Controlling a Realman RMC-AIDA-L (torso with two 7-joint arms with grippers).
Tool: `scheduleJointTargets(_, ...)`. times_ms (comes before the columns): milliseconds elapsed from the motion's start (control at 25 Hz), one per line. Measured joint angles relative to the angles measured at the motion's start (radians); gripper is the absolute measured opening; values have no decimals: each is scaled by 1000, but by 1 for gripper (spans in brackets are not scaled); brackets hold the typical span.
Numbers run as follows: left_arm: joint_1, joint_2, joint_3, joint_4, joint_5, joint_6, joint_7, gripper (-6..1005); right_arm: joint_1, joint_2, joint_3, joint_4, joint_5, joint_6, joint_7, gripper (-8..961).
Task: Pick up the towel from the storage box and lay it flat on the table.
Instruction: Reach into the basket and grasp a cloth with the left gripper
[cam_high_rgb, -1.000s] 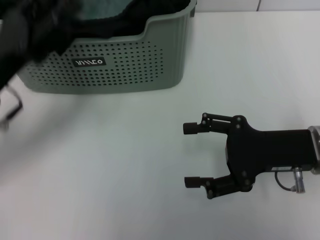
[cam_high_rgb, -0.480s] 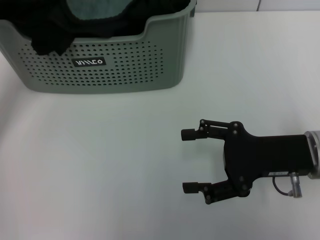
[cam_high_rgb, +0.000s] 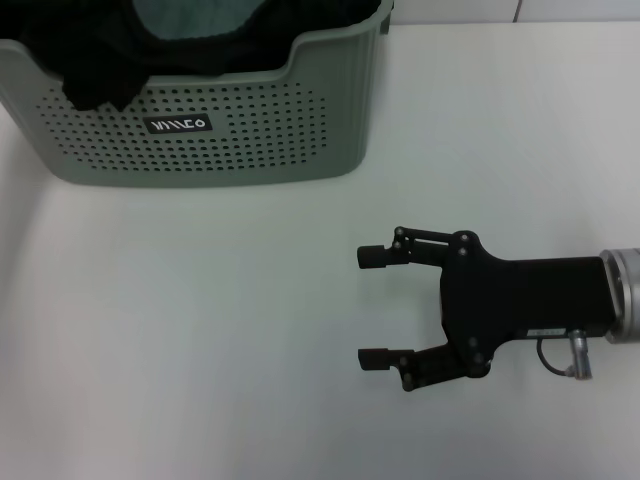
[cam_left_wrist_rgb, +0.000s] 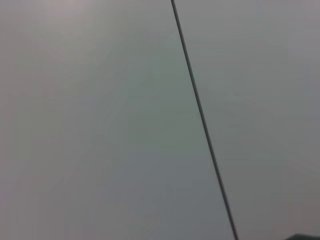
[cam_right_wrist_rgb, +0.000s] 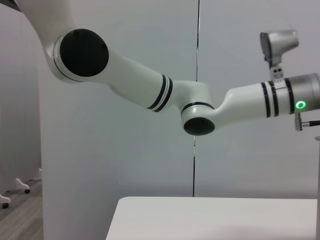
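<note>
The sage-green storage box (cam_high_rgb: 250, 140) stands at the far left of the white table (cam_high_rgb: 200, 330). Black cloth (cam_high_rgb: 95, 80) fills it and hangs over its front rim. A patch of teal cloth (cam_high_rgb: 190, 15) shows among the black; no yellow face shows, so I cannot tell whether this is the towel. My right gripper (cam_high_rgb: 369, 306) lies low over the table at the near right, open, empty, its fingers pointing left, well apart from the box. My left gripper is out of view; the left wrist view shows only a grey wall.
Bare tabletop lies between the box and my right gripper. In the right wrist view the left arm's white links (cam_right_wrist_rgb: 150, 92) are raised high above the table's edge (cam_right_wrist_rgb: 210, 217), in front of a grey wall.
The blurred left arm that was over the box's left end a second ago has left the head view. My right gripper has slid slightly left, still open.
</note>
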Motion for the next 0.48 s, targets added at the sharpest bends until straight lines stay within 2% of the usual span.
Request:
scheduleJointTargets(280,-56,-4,4,-34,2,-120,120,753,10,0,3,9,12,-16,-7,884)
scheduleJointTargets(480,-99,-4,2,-59,-1,-200,193,675,15,0,5,9,13,-17,-11,884)
